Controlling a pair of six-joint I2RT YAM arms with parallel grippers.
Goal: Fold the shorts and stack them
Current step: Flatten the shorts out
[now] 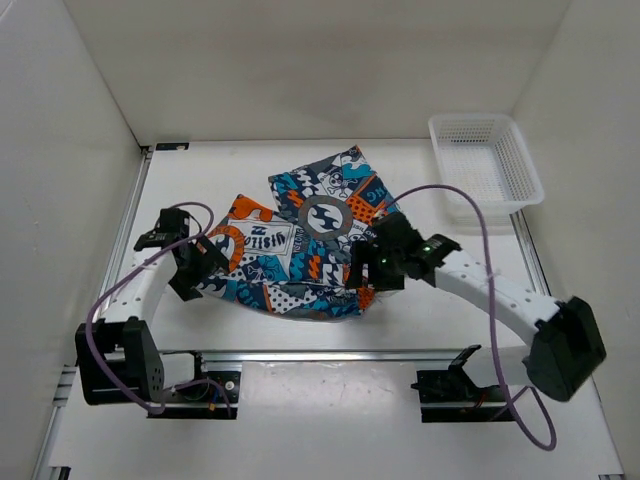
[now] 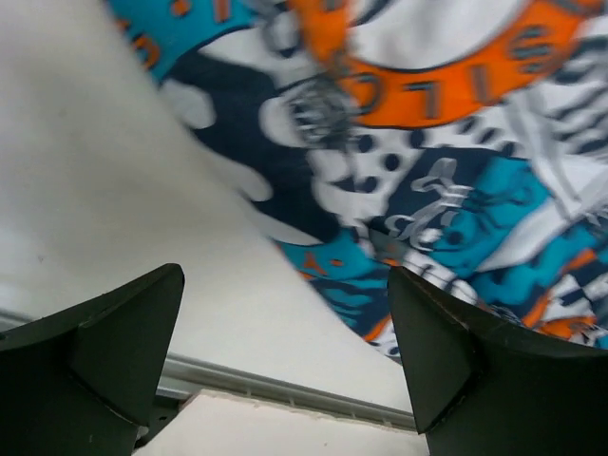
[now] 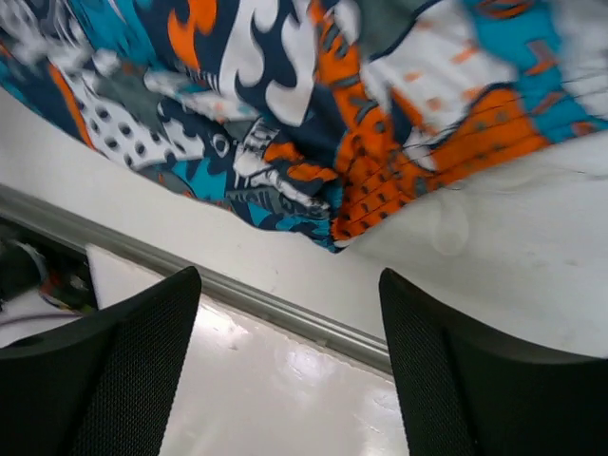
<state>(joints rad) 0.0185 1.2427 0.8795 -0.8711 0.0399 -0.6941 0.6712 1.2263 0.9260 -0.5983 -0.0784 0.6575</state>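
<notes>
While the shorts [image 1: 300,250] lie loose, all fingers [image 2: 114,351] gape.

Two black two-finger grippers: left gripper [image 1: 200,275] and right gripper [image 1: 358,275]. Between them are soft shorts with an orange, turquoise, navy and white print [image 1: 290,245]; one pair or two, I cannot tell. One white mesh plastic basket [image 1: 485,165] is beyond the right gripper.

Shorts [image 1: 300,245] — printed lettering on white panel and orange band, too blurred to read surely.
</notes>
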